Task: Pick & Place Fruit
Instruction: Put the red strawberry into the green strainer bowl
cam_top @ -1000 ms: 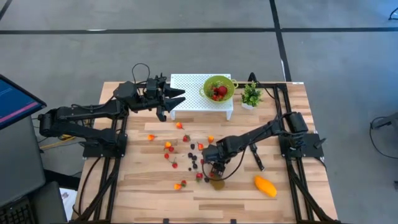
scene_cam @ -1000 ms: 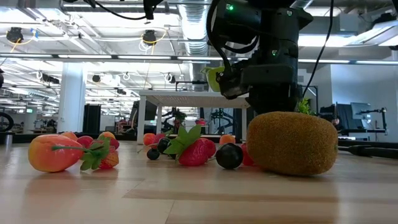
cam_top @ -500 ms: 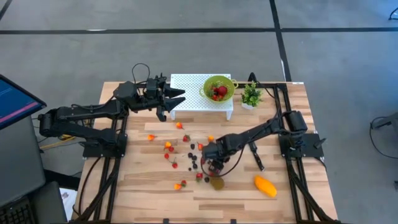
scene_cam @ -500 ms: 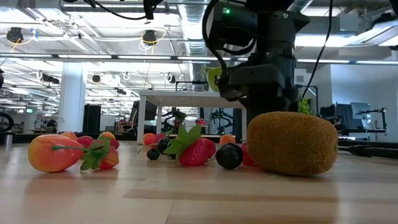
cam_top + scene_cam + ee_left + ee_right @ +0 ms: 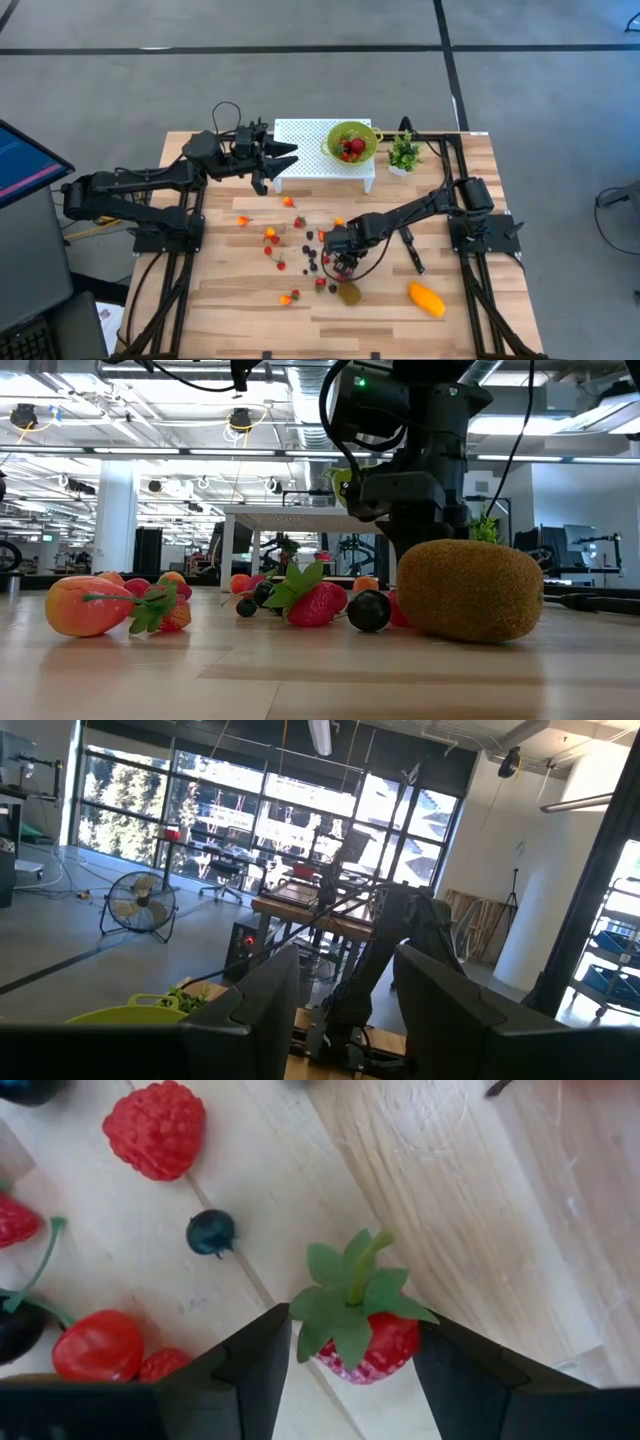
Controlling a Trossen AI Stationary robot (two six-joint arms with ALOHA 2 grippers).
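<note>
My right gripper point(image 5: 343, 265) hangs over the middle of the table, just beyond the brown kiwi point(image 5: 349, 293), and is part open around a red strawberry point(image 5: 375, 1348). In the low view the kiwi point(image 5: 470, 590) hides its fingertips. Small red, orange and dark berries point(image 5: 290, 240) lie scattered on the wood, and an orange-yellow mango point(image 5: 427, 299) lies near the front right. My left gripper point(image 5: 287, 157) is open and hovers at the left end of the white rack point(image 5: 310, 130). A green bowl point(image 5: 350, 142) with red fruit stands on that rack. My right gripper has the strawberry's red body point(image 5: 385, 1350) between its two part-open fingers point(image 5: 250, 1365), not yet closed on it, coming from above and pointing down. The green leaf cap and stem point(image 5: 352, 1295) face up toward the wrist. Whether the berry is clear of the table, I cannot tell.
A slim black knife point(image 5: 411, 250) lies right of the right gripper, and a small potted plant point(image 5: 403, 153) stands by the rack's right end. A raspberry point(image 5: 155, 1128), a dark berry point(image 5: 210, 1232) and cherries point(image 5: 95, 1345) lie close under the right gripper.
My right gripper has drawn away from the kiwi, toward the table's far edge and slightly left. The kiwi has stayed in place.
</note>
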